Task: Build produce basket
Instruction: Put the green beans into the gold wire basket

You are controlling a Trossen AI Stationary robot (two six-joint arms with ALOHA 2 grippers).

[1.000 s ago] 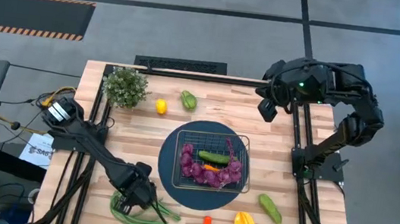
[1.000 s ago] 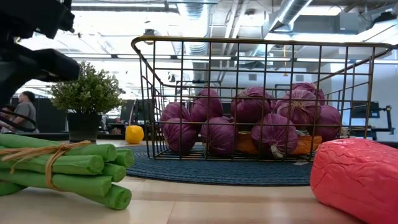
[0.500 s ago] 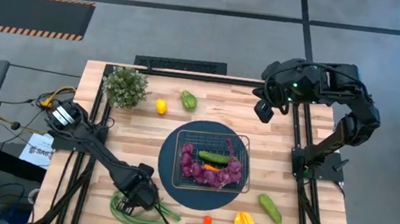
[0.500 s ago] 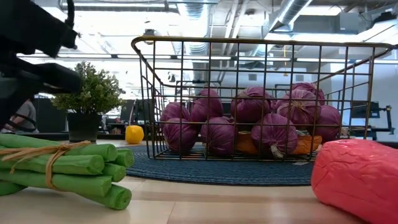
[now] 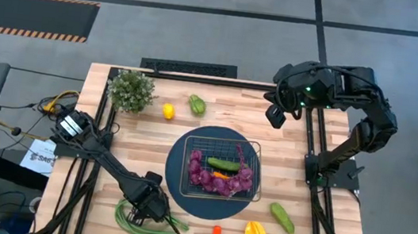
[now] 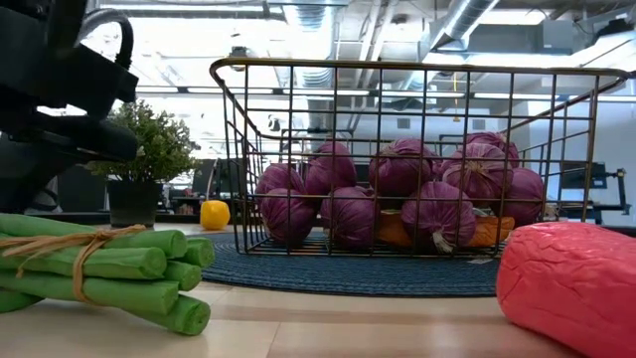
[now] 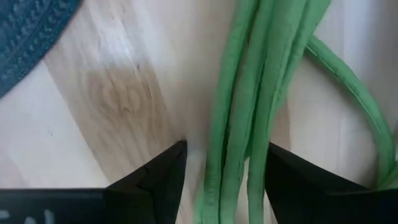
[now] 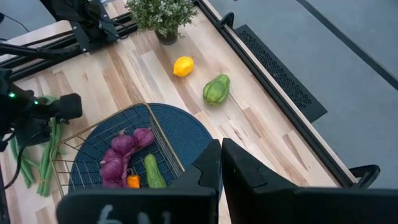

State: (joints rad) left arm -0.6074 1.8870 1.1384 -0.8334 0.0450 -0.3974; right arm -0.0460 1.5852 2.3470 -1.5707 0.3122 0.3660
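Right, left gripper (image 7: 224, 163) sits open astride the beans (image 7: 249, 112), not yet pinched; loose strands could slip out. Right gripper (image 8: 221, 163) waits shut.

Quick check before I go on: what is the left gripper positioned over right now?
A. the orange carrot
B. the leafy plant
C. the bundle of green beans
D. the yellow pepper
C: in the left wrist view the left gripper has its open fingers on either side of the green beans, low on the table.
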